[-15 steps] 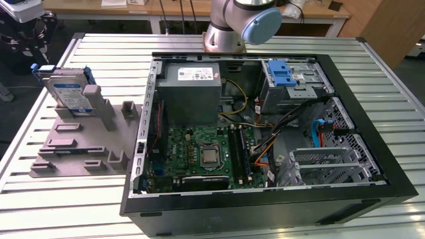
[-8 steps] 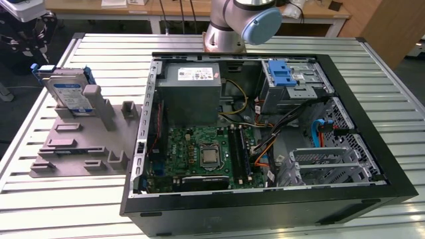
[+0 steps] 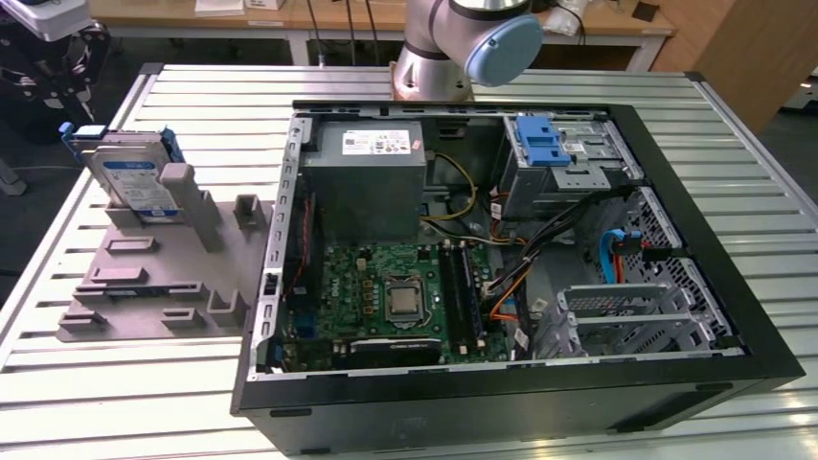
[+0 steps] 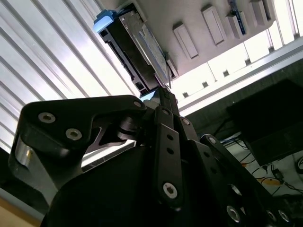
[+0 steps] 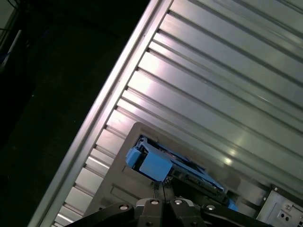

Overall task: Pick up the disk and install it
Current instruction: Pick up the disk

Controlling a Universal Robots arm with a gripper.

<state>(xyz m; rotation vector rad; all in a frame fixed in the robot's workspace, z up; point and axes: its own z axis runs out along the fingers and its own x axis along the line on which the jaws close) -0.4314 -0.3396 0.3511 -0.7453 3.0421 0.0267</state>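
You had not lifted the disk yet; it stood in its grey stand, with your hand pressed together, empty, close by.

Exterior view high, angled down over computer case, disk at ten o'clock, both wrist views close on disk

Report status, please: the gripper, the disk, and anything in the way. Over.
Gripper shut, empty, tips near the disk. Disk upright in grey holder, outside the computer case. Nothing seen between gripper and disk.
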